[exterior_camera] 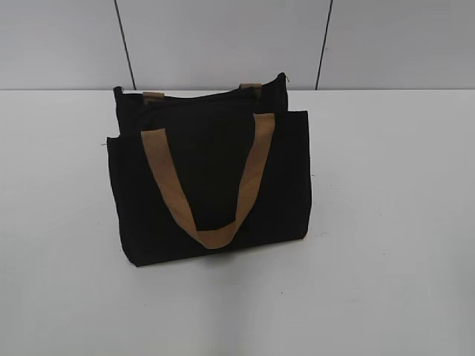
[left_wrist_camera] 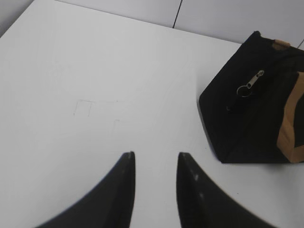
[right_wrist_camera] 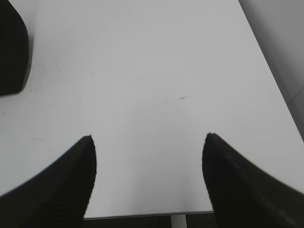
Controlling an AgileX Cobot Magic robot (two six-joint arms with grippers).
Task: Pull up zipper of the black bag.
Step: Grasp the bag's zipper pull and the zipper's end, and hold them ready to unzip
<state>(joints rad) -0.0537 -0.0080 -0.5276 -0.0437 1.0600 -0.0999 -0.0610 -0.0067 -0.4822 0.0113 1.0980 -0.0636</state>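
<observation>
Basically pre-approach: black bag (exterior_camera: 211,178) stands mid-table, zipper (left_wrist_camera: 251,83) pull hanging at its end, left gripper (left_wrist_camera: 156,164) narrowly parted and empty, right gripper (right_wrist_camera: 148,145) wide apart and empty, so next one must likely reach and pinch the pull.

black bag (right_wrist_camera: 13,50) mostly out of the right wrist frame

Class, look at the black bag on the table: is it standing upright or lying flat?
Upright: the black bag stands on its base on the table, and one tan handle hangs down its front.
</observation>
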